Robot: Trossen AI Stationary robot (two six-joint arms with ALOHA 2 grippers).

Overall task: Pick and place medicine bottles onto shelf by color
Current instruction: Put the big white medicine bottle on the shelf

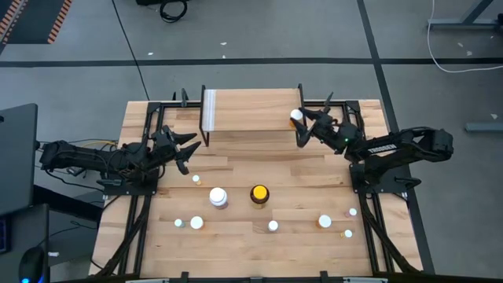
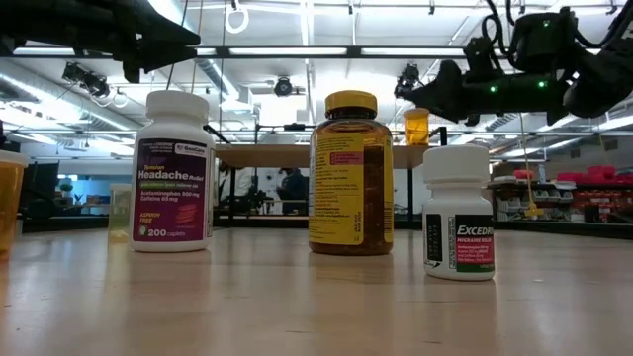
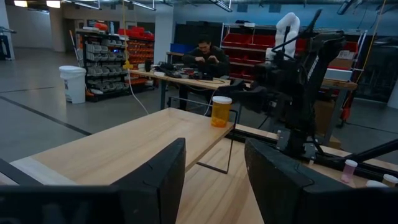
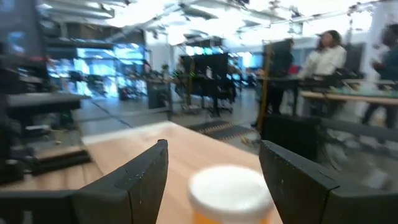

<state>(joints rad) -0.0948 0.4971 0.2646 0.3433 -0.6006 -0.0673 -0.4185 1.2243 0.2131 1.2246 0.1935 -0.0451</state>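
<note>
**Fingers parted on both arms: one orange bottle at the shelf's right end**

Left gripper (image 1: 187, 149) — left of centre in the high view, over the table just short of the shelf's left leg. Its fingers (image 3: 155, 180) stand parted with clear space between them; nothing held. Waiting.

Shelf (image 1: 251, 110) — upper centre of the high view; light plank on thin black legs, whitish strip at its left end. One item aboard so far.

Loose stock on the table, left to right across the lower half of the high view: several small white-capped bottles, the large white bottle (image 1: 218, 196), the dark amber bottle with yellow cap (image 1: 259, 193), and more small bottles to the lower right.

Orange bottle (image 1: 296, 115) — white cap, upright at the shelf's right end. In the right wrist view its cap sits between the two fingers (image 4: 140, 180), with a gap visible only on the left.

Right gripper (image 1: 301, 123) — upper right of centre, at that shelf end; fingers spread about the bottle, apparently not clamping it.

Handling note, as judgement: the step looks like a release. Back straight away along the finger line without sweeping sideways — the bottle stands near the plank's edge and a brushed cap could tip it off.
</note>
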